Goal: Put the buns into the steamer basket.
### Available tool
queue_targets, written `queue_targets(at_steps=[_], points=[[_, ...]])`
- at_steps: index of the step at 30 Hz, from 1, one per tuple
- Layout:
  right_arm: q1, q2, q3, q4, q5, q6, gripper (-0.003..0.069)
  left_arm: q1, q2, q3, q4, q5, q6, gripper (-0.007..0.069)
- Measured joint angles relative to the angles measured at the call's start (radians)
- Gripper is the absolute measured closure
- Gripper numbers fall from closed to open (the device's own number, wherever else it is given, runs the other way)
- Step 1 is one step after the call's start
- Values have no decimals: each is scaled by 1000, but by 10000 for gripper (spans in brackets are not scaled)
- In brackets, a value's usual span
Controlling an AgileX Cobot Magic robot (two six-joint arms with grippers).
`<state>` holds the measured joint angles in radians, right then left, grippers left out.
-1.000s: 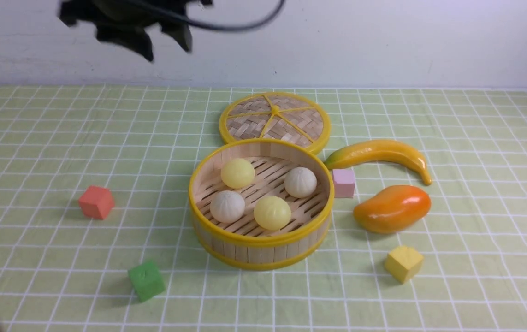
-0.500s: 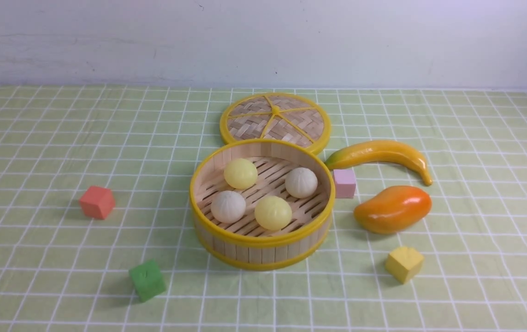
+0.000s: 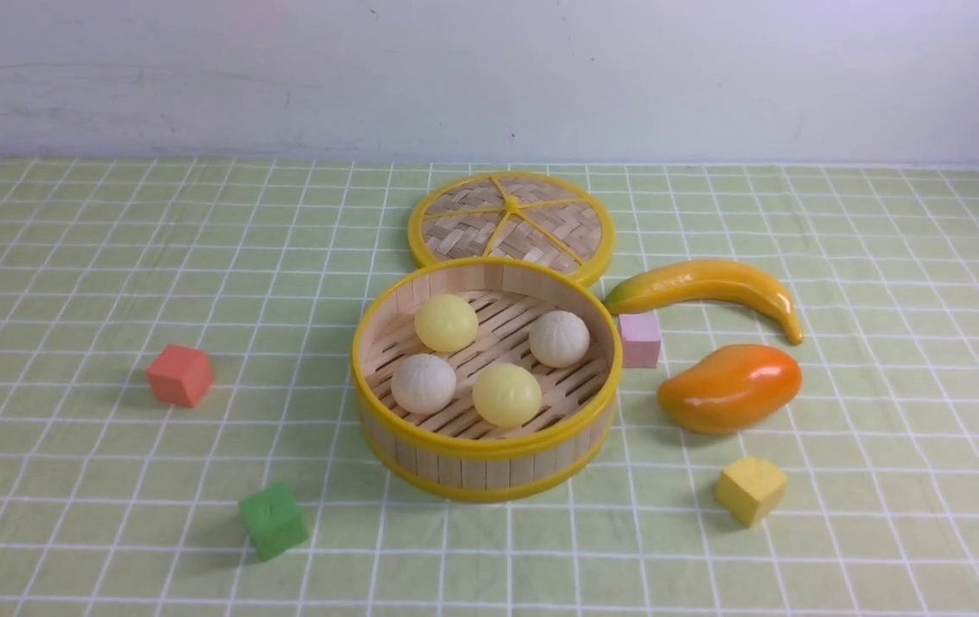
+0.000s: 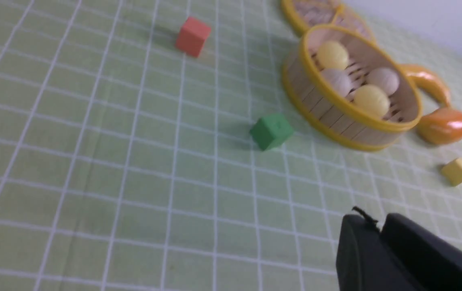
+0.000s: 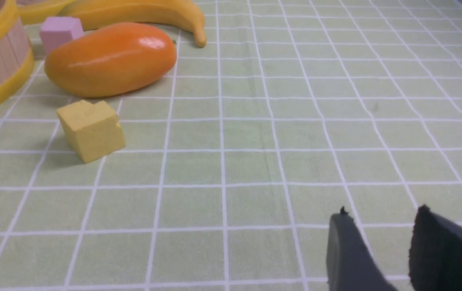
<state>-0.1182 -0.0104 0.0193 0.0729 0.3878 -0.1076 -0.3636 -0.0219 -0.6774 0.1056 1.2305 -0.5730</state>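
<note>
I see a green checked tablecloth [image 3: 112, 257] filling the front view, with neither arm in it. At its centre stands the steamer basket [image 3: 486, 463], lid off, and all four buns lie on its slatted floor: a yellow bun [image 3: 446, 323] and a white bun [image 3: 559, 338] at the back, a white bun [image 3: 423, 384] and a yellow bun [image 3: 506, 395] in front. I judge the loading done; the next move calls only for keeping both arms clear.

The flat woven lid [image 3: 510, 221] lies just behind the basket, the mango [image 3: 729, 387] to its right.

Only the wrist views show the claws. The left gripper [image 4: 380, 226] is clenched on nothing, well apart from the basket. The right gripper [image 5: 380, 220] looks parted and empty, though its fingers are cropped, well to the right of the yellow cube [image 5: 90, 130].
</note>
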Motion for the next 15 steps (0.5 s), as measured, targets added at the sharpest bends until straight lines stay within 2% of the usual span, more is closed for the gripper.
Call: queue_targets(at_steps=[11, 15], points=[[0, 0, 0, 0, 0, 0, 419, 0, 0, 50, -15, -54, -1, 549], [0, 0, 0, 0, 0, 0, 419, 0, 0, 51, 33, -70, -1, 545]])
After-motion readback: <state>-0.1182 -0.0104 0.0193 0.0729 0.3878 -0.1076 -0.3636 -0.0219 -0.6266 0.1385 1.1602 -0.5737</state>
